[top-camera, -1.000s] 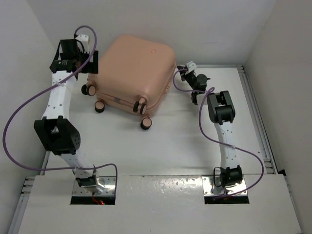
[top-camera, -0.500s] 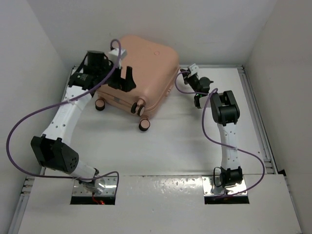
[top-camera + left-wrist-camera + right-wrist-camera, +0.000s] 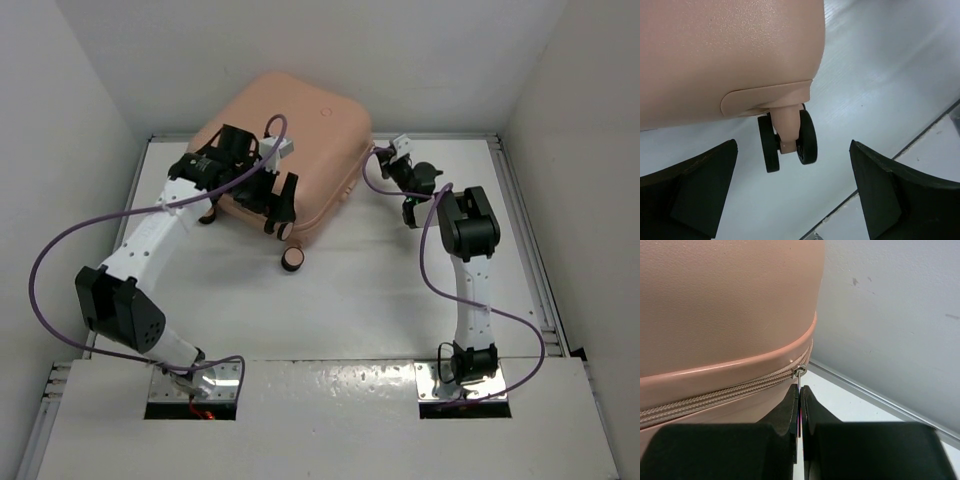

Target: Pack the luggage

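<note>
- Luggage (image 3: pixel 300 135): closed, on the far side of the desk (image 3: pixel 350 300), left of centre and close to the back wall. Its wheeled end faces the arm bases.
- Left gripper (image 3: pixel 278 205): you have it at the wheeled end, by the near right corner of the shell. The jaws are wide apart and hold nothing.
- Left wrist view: a dark twin wheel (image 3: pixel 788 142) on its pink stem sits between the two fingers (image 3: pixel 695 185) and touches neither. Pale desk shows behind it.
- Right gripper (image 3: pixel 799 392): at the luggage's right side, on the zipper line. The jaws are pressed together on the metal zipper pull (image 3: pixel 799 374), which runs from the slider down between them.
- Zipper (image 3: pixel 715 395): the teeth are meshed along the stretch visible left of the pull.
- Nearest wheel (image 3: pixel 292 260): just beyond the left gripper, toward the bases.
</note>
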Available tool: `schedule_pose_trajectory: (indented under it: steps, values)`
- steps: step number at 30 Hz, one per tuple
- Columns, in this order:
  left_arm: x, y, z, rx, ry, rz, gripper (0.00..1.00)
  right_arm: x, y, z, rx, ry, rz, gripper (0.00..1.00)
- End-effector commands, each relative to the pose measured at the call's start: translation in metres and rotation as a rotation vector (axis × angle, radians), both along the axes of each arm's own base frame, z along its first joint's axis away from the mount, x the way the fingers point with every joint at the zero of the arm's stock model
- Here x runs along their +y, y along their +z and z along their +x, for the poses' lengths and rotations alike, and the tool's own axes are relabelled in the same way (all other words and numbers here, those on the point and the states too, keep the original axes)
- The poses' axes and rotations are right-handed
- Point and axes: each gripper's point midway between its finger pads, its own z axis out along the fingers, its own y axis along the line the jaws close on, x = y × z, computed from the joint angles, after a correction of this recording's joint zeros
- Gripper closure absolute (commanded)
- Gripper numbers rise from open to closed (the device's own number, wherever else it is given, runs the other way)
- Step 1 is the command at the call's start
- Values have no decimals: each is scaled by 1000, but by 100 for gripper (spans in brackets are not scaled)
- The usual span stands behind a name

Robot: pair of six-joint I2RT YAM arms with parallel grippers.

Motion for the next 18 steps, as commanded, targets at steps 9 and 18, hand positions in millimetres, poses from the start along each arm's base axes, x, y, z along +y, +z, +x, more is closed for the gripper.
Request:
schedule_pose_trajectory:
  steps: [9,18]
  values:
    - [-6,-37,26,29,83,169,3,0,93,-18,-298,11,49,100]
    - [-12,-51,15,7,-65,210,72,-3,96,-29,-305,10,36,100]
